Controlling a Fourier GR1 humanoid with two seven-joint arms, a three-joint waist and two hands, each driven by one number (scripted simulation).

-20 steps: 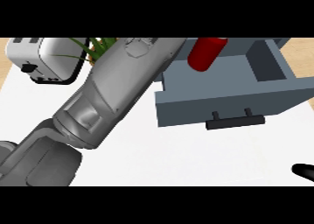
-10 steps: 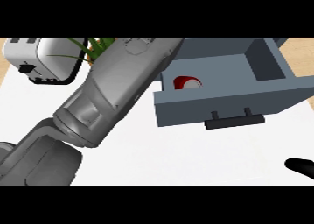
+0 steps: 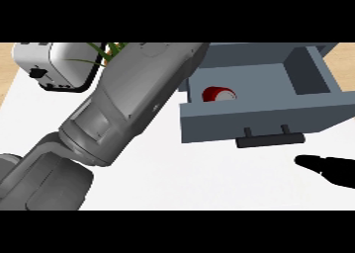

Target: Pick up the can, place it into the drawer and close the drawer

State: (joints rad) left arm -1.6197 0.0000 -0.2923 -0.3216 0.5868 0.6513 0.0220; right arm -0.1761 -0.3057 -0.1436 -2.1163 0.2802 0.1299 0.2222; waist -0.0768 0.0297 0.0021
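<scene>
One can (image 3: 218, 94) inside one open drawer (image 3: 264, 116), right hand (image 3: 334, 169) fingers straight, left fingers unseen

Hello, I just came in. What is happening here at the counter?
A humanoid robot is putting a red can away in a grey drawer. The can now lies inside the open drawer, near its left end, and nothing holds it. The left forearm reaches across the white counter toward the drawer; its hand is hidden. The right hand shows at the lower right, below the drawer's dark handle. The drawer is not yet closed.
</scene>
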